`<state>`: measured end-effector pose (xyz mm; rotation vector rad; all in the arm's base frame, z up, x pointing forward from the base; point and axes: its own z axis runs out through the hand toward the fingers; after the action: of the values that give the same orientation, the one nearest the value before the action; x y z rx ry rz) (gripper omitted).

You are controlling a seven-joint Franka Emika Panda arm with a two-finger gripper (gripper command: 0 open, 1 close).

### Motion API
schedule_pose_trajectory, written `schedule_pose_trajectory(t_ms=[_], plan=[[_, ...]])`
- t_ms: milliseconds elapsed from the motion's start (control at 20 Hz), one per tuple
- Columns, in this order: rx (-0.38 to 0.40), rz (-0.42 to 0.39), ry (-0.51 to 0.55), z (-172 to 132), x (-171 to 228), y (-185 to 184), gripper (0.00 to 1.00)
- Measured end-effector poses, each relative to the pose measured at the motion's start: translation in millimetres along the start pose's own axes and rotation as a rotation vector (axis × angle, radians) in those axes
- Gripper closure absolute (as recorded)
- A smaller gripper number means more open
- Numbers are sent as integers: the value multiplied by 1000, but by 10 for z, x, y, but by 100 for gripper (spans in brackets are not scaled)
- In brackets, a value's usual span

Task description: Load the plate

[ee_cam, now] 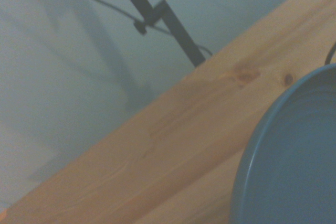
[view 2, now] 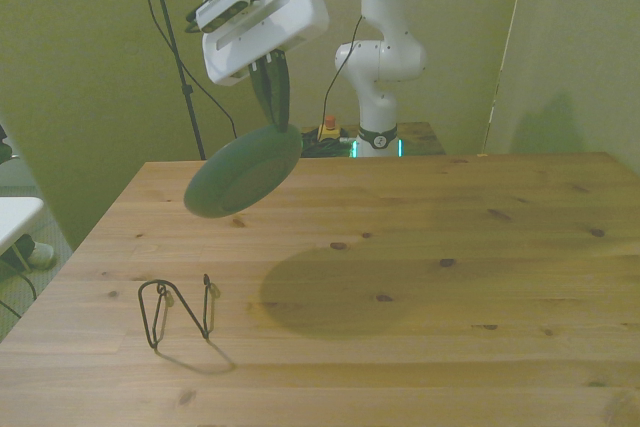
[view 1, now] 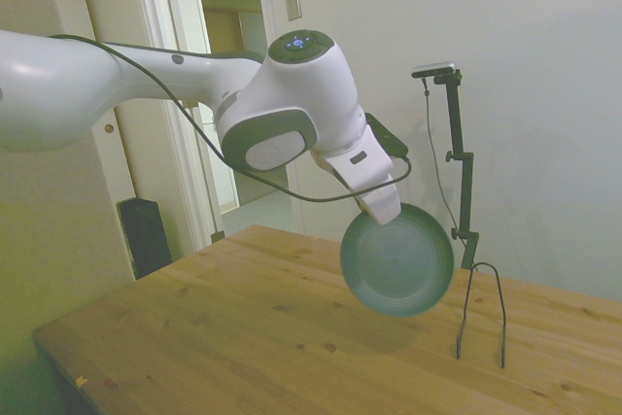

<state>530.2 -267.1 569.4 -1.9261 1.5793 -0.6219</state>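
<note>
A wooden table (view 2: 420, 237) of pale knotty planks fills the lower part of the front view, its top bare but for a small black wire rack (view 2: 178, 312) that stands near the front view's left, at about eight o'clock from the table's middle. Behind the table are plain walls; the side view shows an open doorway (view 1: 233, 94) and a dark speaker (view 1: 144, 235) on the floor beside it.

The pincer (view 2: 272, 97) hangs in the air above the table, its dark fingers (view 2: 280, 87) closed on the upper rim of the plate (view 2: 243, 172). The dark green plate hangs tilted below the pincer, at about seven o'clock from it in the front view, clear of the table, and throws a broad shadow on the wood. In the side view the plate (view 1: 397, 259) is seen nearly face-on, with the rack (view 1: 482, 316) at about four o'clock from it, near but apart. The wrist view shows a blurred arc of the plate's rim (ee_cam: 252, 156) over the planks.
</note>
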Motion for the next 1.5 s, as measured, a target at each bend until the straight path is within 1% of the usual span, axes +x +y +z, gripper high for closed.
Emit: schedule_pose_trajectory(t_ms=[200,350,500,750,850,1100,1350,1500], plan=[[93,-11,36,79,313,54,100],[162,-21,51,21,535,33,100],[211,-34,62,-6,734,83,100],[289,-42,54,185,990,164,100],[322,-57,50,280,1069,187,100],[322,-79,42,498,1168,333,100],[328,-87,39,527,1163,346,100],[338,-77,39,538,1169,357,100]])
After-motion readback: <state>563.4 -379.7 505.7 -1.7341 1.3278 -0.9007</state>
